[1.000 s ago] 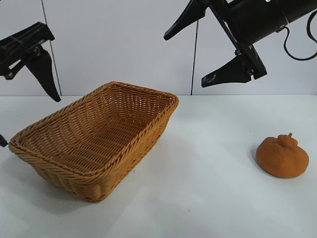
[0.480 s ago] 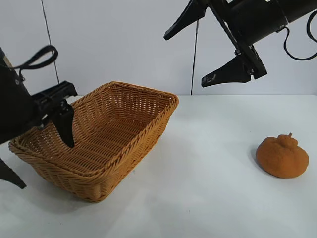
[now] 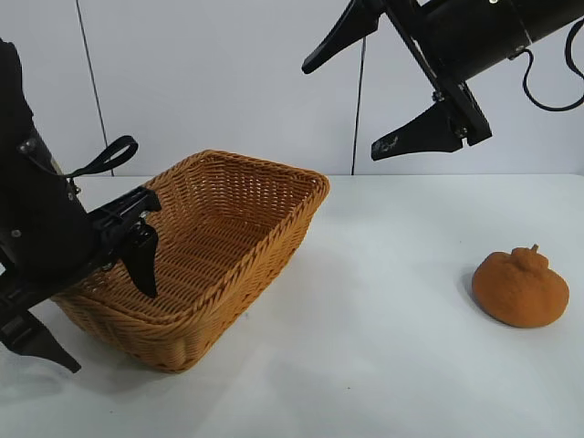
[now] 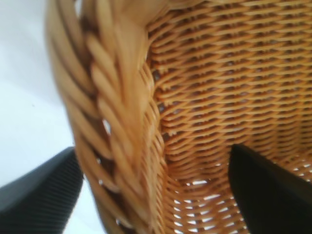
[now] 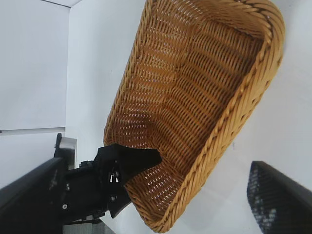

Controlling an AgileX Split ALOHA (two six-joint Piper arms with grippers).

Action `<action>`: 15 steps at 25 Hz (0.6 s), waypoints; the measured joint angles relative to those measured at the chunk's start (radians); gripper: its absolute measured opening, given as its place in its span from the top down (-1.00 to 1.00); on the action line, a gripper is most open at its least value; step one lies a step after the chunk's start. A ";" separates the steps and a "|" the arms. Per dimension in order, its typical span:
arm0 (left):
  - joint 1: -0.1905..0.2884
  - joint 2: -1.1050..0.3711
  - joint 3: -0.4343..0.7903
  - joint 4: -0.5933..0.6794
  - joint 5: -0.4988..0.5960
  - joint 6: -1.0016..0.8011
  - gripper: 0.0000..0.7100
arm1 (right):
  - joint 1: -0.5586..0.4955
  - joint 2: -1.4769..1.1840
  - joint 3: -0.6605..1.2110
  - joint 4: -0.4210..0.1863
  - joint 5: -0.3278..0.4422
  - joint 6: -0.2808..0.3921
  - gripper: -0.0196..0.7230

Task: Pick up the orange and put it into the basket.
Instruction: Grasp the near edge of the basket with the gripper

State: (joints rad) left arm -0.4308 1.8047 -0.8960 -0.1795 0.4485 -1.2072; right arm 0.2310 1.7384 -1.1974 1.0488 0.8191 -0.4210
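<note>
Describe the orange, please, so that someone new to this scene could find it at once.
On the white table, look well to the right of the big wicker basket. The orange sits there alone: a squat, rough, dull orange-brown lump with a knobby stemmed bump on top, the only small round thing in view.

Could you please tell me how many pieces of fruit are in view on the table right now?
1. The orange sits on the white table at the exterior view's right, well apart from the basket, whose visible interior holds no fruit; part of it lies behind the left arm.
</note>
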 joint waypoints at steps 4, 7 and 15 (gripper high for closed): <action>0.000 0.000 0.000 0.002 0.004 0.000 -0.11 | 0.000 0.000 0.000 0.000 0.000 0.000 -0.92; 0.000 0.000 0.000 0.002 0.010 0.000 0.32 | 0.000 0.000 0.000 0.000 0.000 0.000 -0.92; 0.019 -0.017 0.000 -0.012 0.018 -0.004 0.76 | 0.000 0.000 0.000 0.000 0.000 0.000 -0.92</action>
State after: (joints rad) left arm -0.4117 1.7875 -0.8962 -0.1912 0.4670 -1.2107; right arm 0.2310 1.7384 -1.1974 1.0488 0.8191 -0.4210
